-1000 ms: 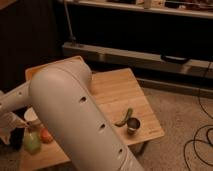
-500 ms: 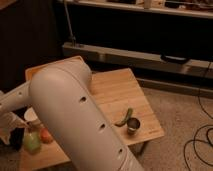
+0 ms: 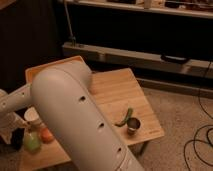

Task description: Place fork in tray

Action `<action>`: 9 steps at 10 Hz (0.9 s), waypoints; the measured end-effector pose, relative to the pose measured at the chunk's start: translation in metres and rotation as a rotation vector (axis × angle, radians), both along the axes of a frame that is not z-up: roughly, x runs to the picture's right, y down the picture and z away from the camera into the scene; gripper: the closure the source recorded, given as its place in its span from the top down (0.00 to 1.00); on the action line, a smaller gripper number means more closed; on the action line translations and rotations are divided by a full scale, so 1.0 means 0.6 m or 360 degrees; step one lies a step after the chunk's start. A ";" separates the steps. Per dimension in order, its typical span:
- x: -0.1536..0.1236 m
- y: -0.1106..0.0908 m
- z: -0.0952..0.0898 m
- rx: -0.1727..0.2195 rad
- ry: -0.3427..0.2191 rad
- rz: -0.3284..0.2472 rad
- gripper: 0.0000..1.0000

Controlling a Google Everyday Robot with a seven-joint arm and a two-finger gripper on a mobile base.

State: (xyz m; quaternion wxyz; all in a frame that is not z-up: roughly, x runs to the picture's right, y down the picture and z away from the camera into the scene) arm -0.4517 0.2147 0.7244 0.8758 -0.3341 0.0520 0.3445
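Observation:
My white arm [image 3: 75, 115] fills the middle of the view and hides much of the wooden table [image 3: 120, 90]. The gripper [image 3: 12, 132] is at the far left, low over the table's left end, next to several small items. A yellow-orange tray [image 3: 45, 68] shows only as a raised edge at the table's far left corner, behind the arm. No fork shows; it may be hidden by the arm or the gripper.
A green vegetable [image 3: 125, 117] lies beside a small metal cup [image 3: 133, 125] near the table's right front. A white cup [image 3: 33, 116], a green object [image 3: 31, 142] and an orange object [image 3: 47, 135] stand by the gripper. Cables [image 3: 197, 142] lie on the floor at right.

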 end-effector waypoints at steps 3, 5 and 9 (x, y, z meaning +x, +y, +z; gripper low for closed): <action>0.014 0.002 0.009 0.0052 0.0018 0.0082 0.65; 0.013 -0.003 0.022 0.0084 0.0022 0.0087 0.65; 0.001 -0.009 0.058 0.0079 0.0007 0.0077 0.65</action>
